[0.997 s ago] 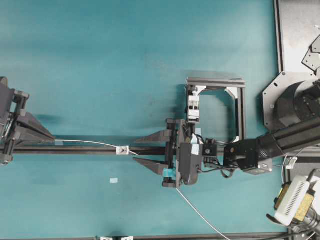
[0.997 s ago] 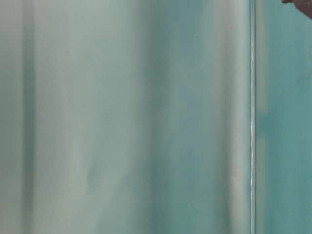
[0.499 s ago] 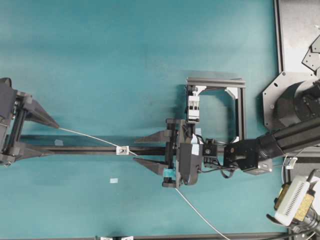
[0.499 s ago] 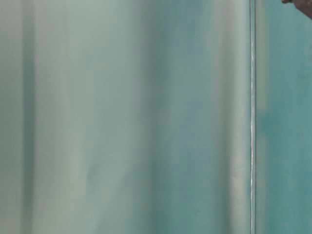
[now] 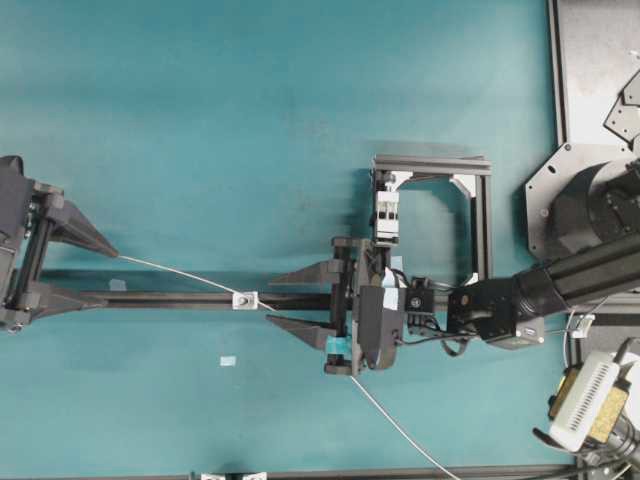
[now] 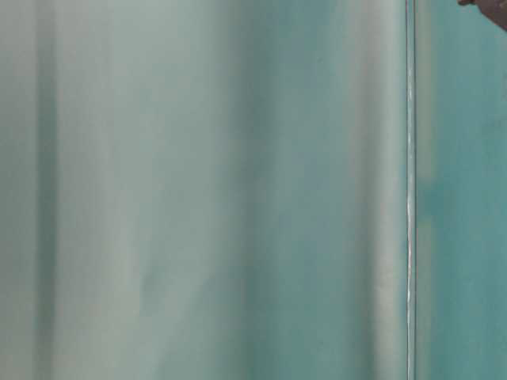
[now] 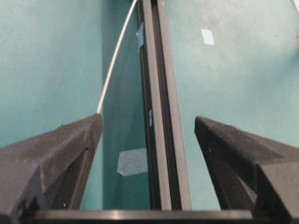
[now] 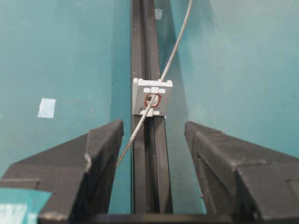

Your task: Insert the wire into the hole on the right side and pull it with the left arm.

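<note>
From my remote station I record the wire [image 5: 180, 273] threaded through the hole [image 8: 152, 100] in the small silver-white block [image 5: 245, 299], which sits on the black rail [image 5: 170, 299] lying across the teal surface [image 5: 250, 120]. On the left of the block the wire rises in a shallow arc away from the rail, and its end lies at the tip of one finger of the left tool [image 5: 92, 274]; in the left wrist view that end meets the finger tip [image 7: 96, 122], though I cannot tell whether it touches. The left tool stands wide, its two pointed fingers either side of the rail, gripping nothing. On the right of the block the wire runs down past the right tool [image 5: 290, 298] and trails off toward the lower edge of the overhead view. The right tool also stands wide, fingers straddling the rail just short of the block, with the wire passing close to one finger [image 8: 103, 144] but not clamped. A white clamp block [image 5: 387, 217] sits in a black frame behind the right tool. The table-level view is blurred and shows nothing usable.
</note>
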Controlling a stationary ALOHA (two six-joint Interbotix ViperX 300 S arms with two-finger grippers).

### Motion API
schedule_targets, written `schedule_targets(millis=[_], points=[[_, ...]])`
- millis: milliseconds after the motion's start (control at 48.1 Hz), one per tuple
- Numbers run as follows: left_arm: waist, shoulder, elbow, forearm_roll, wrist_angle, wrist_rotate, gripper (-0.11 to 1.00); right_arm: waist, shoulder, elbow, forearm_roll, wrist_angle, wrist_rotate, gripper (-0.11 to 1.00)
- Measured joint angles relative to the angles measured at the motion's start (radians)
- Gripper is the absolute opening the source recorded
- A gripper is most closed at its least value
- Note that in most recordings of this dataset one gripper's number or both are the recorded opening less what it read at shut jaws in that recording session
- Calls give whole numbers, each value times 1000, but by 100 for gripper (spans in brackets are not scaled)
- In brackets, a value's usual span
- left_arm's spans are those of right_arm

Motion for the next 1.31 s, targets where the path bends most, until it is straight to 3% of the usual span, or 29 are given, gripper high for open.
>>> schedule_targets(millis=[374,561,935,1309], points=[[63,-14,-2,-2,3,80,85,-5,-101,55,0,0,-5,64],[91,-29,-3,0,2,84,85,-21,-147,89,0,0,-8,64],[114,-48,-14,0,3,153,85,-57,-179,103,0,0,-71,64],[126,-48,-29,0,8,166,85,-67,-181,106,0,0,-71,64]])
